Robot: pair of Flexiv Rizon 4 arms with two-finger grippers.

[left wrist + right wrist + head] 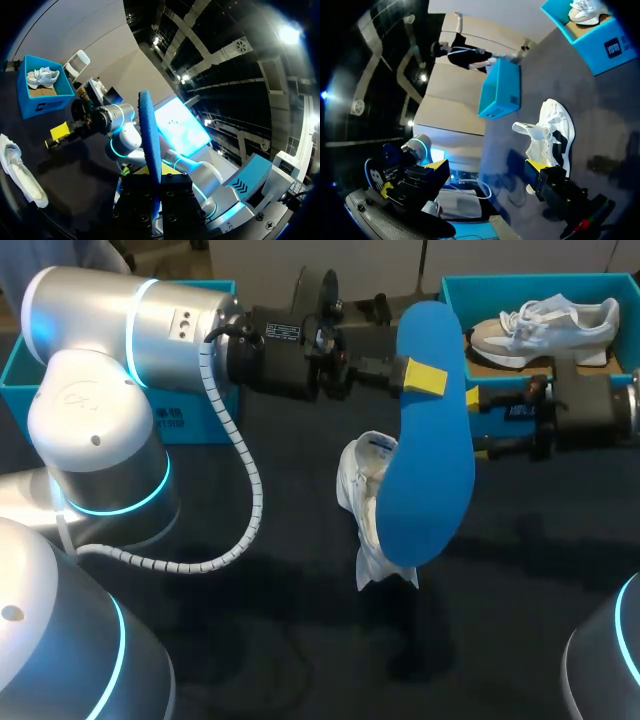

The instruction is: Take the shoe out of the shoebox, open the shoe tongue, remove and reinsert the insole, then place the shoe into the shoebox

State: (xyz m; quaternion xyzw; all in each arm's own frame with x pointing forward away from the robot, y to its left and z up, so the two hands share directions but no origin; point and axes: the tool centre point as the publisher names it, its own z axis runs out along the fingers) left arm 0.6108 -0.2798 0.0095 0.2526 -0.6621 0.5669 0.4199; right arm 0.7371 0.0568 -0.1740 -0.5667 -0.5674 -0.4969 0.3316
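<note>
A large blue insole (430,455) hangs upright over the middle of the table, with my left gripper (424,377) shut on its upper part. In the left wrist view the insole (149,140) stands edge-on out of the closed fingers. Below and behind it a white shoe (368,508) stands upright on the dark table, its tongue pulled out. My right gripper (479,424) stands open just right of the insole, holding nothing. In the right wrist view the shoe (551,134) lies ahead of the wide-apart yellow tips.
A blue shoebox (455,300) at the back right holds a second white shoe (545,325). Another blue box (190,415) stands at the back left behind my left arm. That box (500,92) also shows beyond the shoe.
</note>
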